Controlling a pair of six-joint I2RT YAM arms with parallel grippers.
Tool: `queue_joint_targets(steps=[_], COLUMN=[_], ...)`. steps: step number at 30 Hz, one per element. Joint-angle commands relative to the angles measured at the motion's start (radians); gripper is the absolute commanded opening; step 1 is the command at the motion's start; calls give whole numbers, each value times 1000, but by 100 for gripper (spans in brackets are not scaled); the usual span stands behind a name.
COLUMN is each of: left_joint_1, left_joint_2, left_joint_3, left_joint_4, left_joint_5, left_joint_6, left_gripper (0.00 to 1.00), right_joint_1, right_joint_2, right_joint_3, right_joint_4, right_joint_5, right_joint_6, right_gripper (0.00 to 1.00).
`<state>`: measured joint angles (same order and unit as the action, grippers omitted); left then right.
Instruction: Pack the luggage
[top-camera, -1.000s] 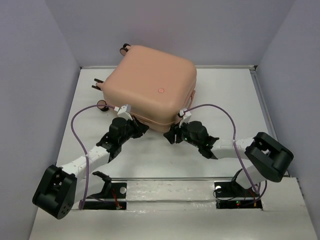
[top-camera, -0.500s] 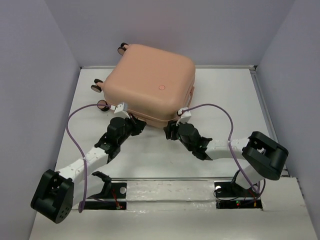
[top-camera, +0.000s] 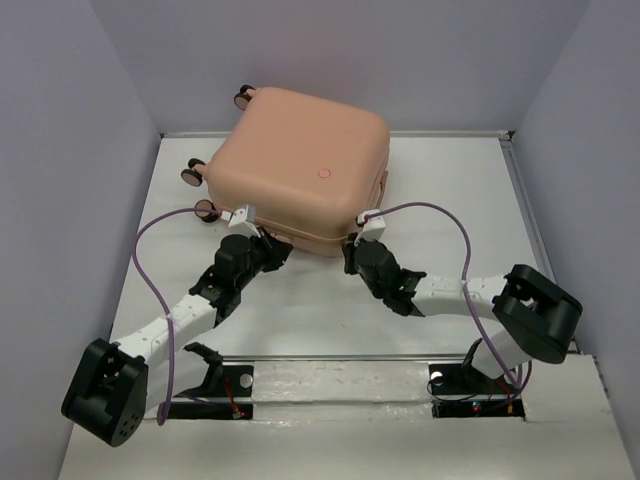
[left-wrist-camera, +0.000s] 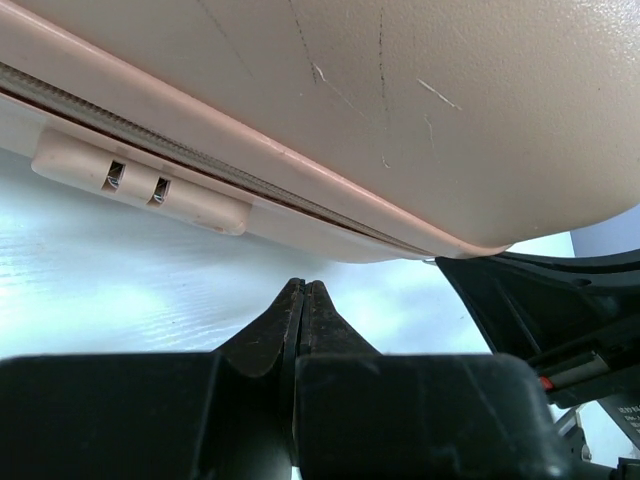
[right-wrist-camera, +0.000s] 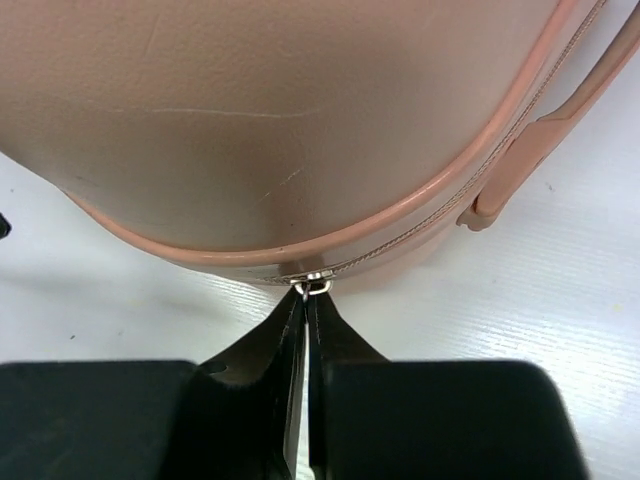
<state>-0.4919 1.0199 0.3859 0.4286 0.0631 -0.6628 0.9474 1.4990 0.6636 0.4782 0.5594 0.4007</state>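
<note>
Luggage (top-camera: 300, 165) shifted slightly toward the back; right gripper (right-wrist-camera: 305, 300) has crept toward 12 o'clock, pinching the zipper pull (right-wrist-camera: 313, 286); left gripper (left-wrist-camera: 303, 292) closed, empty.

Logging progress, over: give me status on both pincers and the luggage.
Left pincer shut, empty. Right pincer shut on zipper pull. Luggage lid down, on table. Nothing seen blocking.

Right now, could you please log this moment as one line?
luggage: closed, flat | right gripper: shut on zipper pull | left gripper: shut, empty
</note>
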Motion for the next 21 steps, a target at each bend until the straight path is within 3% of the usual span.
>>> queue_joint_targets(steps=[1, 6, 11, 14, 18, 21], left_joint_1=[-7, -7, -5, -7, -39, -76], left_joint_2=[2, 5, 9, 16, 78, 150], left_joint_3=[15, 24, 45, 54, 82, 128], left_joint_4=[36, 36, 27, 36, 105, 128], left_joint_5=[-3, -9, -32, -11, 34, 32], left_joint_6=[11, 19, 15, 6, -4, 5], left_gripper=[6, 6, 6, 6, 6, 6], right_joint_1=[-15, -30, -179, -179, -144, -75], right_joint_2=[-14, -130, -276, -305, -273, -237], right_joint_3=[68, -22, -130, -131, -159, -171], right_joint_4=[149, 88, -9, -21, 22, 26], right_joint_5=[115, 186, 32, -59, -320, -364], right_joint_6=[-42, -86, -85, -94, -22, 7], right_gripper=[7, 7, 7, 7, 7, 7])
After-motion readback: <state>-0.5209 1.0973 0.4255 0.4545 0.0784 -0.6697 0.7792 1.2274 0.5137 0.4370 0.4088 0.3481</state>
